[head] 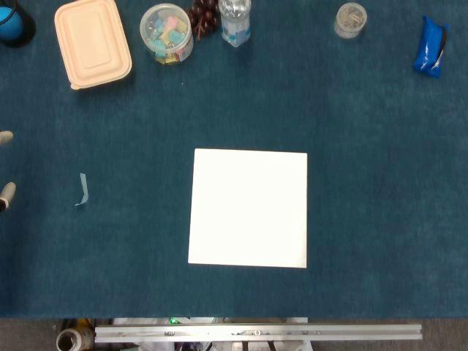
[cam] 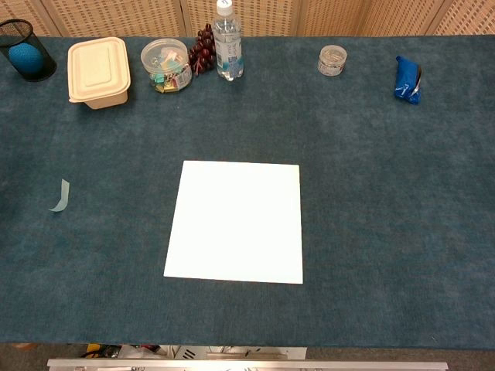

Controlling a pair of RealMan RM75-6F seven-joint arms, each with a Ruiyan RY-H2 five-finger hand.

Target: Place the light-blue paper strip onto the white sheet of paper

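Observation:
The light-blue paper strip (head: 82,190) (cam: 61,195) lies curled on the blue cloth at the left, well apart from the white sheet of paper (head: 248,208) (cam: 236,222), which lies flat at the middle. Only the tips of my left hand (head: 6,194) show, at the left edge of the head view, with another fingertip (head: 4,137) above it. They are spread apart, hold nothing, and sit left of the strip. The chest view shows no hand. My right hand is out of sight.
Along the far edge stand a black mesh cup with a blue ball (cam: 26,52), a beige lidded box (cam: 97,71), a tub of clips (cam: 165,63), dark grapes (cam: 203,48), a water bottle (cam: 227,42), a small jar (cam: 332,59) and a blue packet (cam: 407,79).

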